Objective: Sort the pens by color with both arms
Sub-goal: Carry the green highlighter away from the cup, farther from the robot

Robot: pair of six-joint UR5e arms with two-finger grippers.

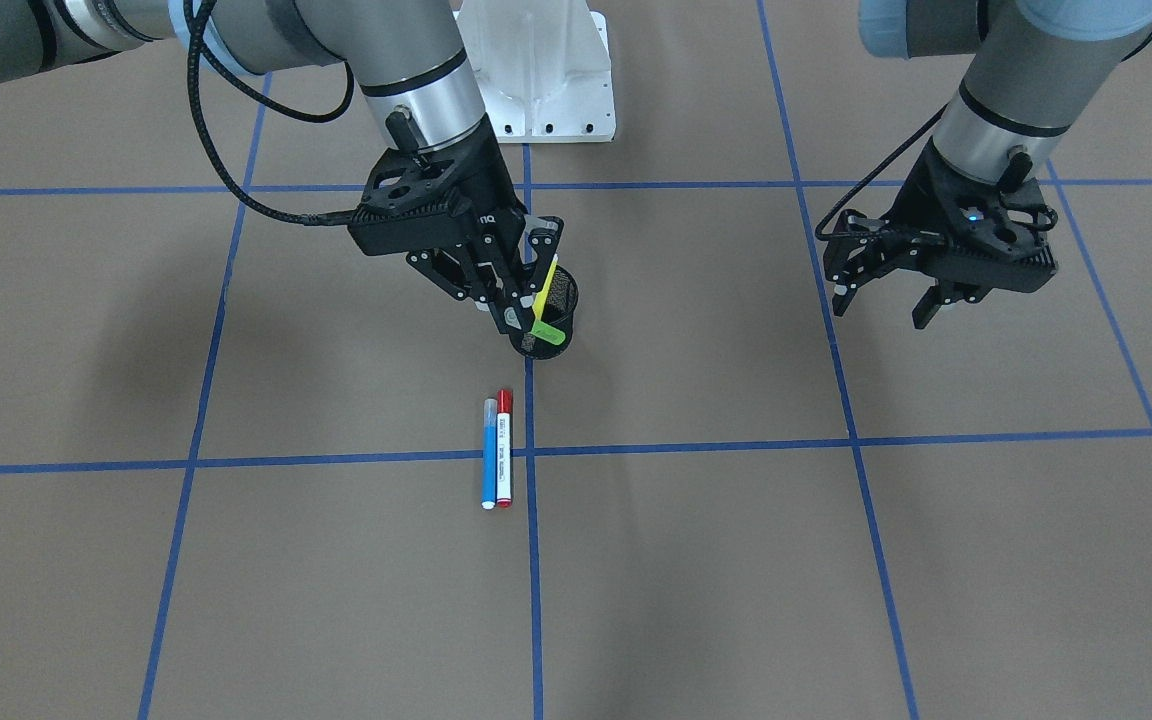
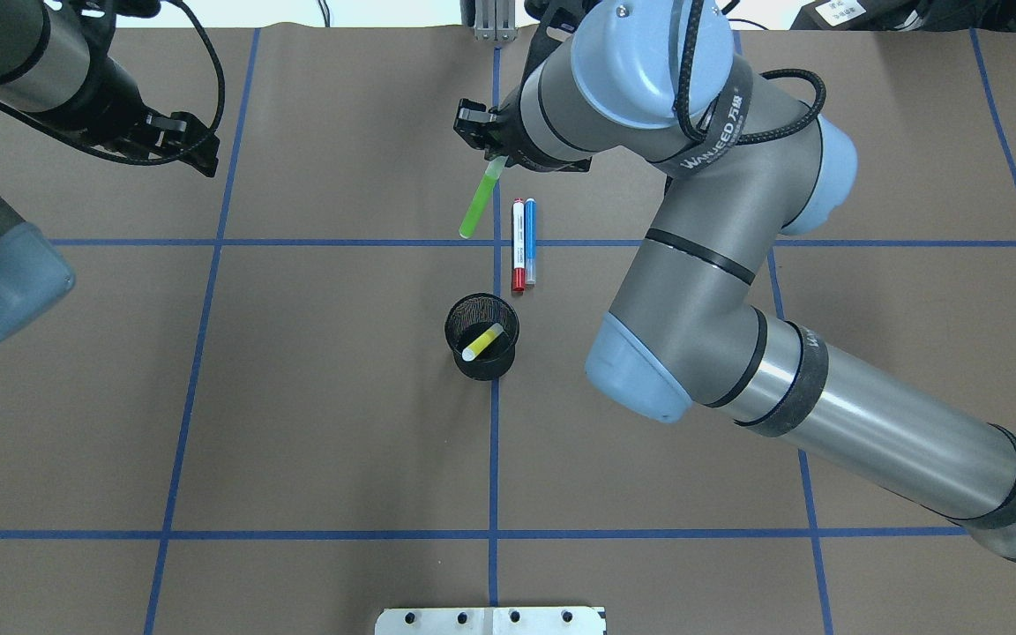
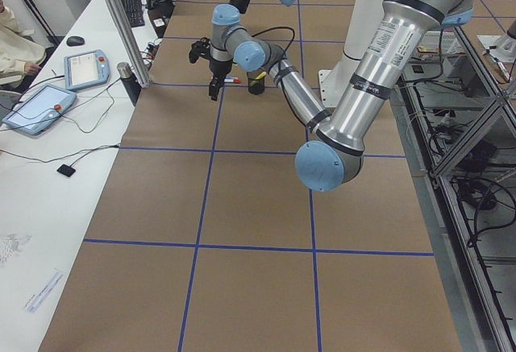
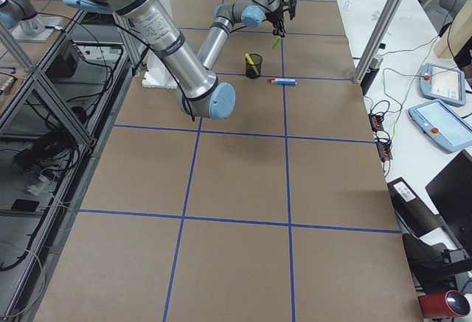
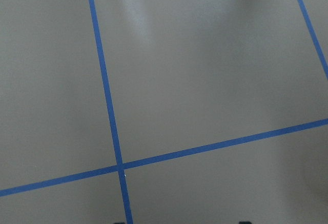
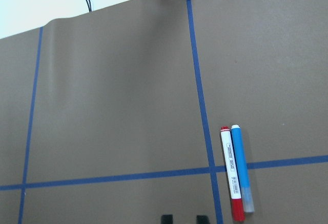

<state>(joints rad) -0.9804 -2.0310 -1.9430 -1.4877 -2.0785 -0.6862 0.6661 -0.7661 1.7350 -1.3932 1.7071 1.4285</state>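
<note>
Here, green pen (image 2: 478,203) dangles from the right gripper (image 2: 494,159).

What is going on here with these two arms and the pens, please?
The right gripper is shut on the green pen and holds it tilted, up off the table, near the black mesh cup. The yellow pen already leans inside that cup. The red pen and the blue pen lie side by side on the table close to the cup. The left gripper hangs open and empty, well off to its own side.
</note>
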